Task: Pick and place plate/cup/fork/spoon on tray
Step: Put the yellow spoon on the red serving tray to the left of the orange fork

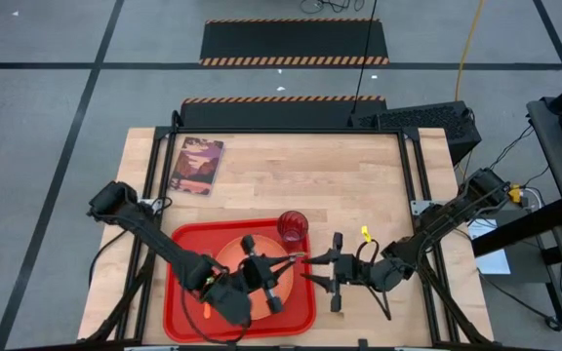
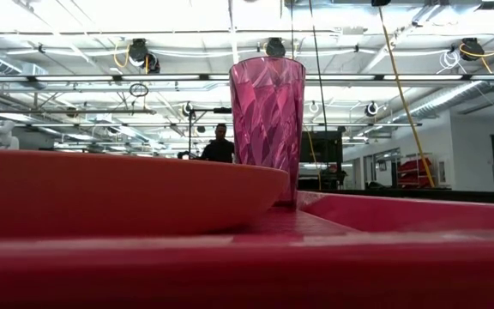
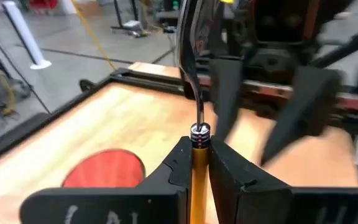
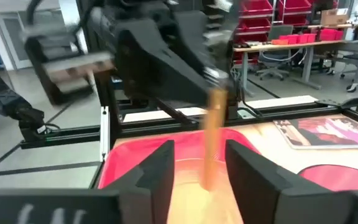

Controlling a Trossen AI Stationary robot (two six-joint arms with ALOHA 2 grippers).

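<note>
Left gripper (image 1: 283, 265) is clamped on the spoon (image 3: 197, 177), pinching the orange-yellow handle right at its metal collar. The silver end sticks up. The spoon is up in the air, over the right side of the tray (image 1: 179, 283), close to the right rim.

Right gripper (image 1: 310, 270) faces it head-on from just beyond that rim, fingers partly open. From its own wrist camera an orange blur sits in the gap between them (it's smeared, so I can't tell whether they touch it).

It's tight in here. The two grippers are nose to nose above the tray's right edge, with the cup (image 1: 293, 226) standing upright just behind them in the tray's far-right corner. The cup stands just beside the plate (image 1: 232, 255), and whether the two touch can't be told. The plate lies flat in the middle of the tray under the left arm, taking most of the floor.

A small orange handle, probably the fork (image 1: 206, 312), lies on the tray's near-left part, beside the left arm; its tines are too small to make out.

There's plenty of room elsewhere. The table (image 1: 340, 185) is bare wood across its far half and down the right side behind the right arm. Only a book (image 1: 196, 166) sits there, at the far-left corner, well apart from the tray. A person (image 2: 219, 146) stands far back in the room.
</note>
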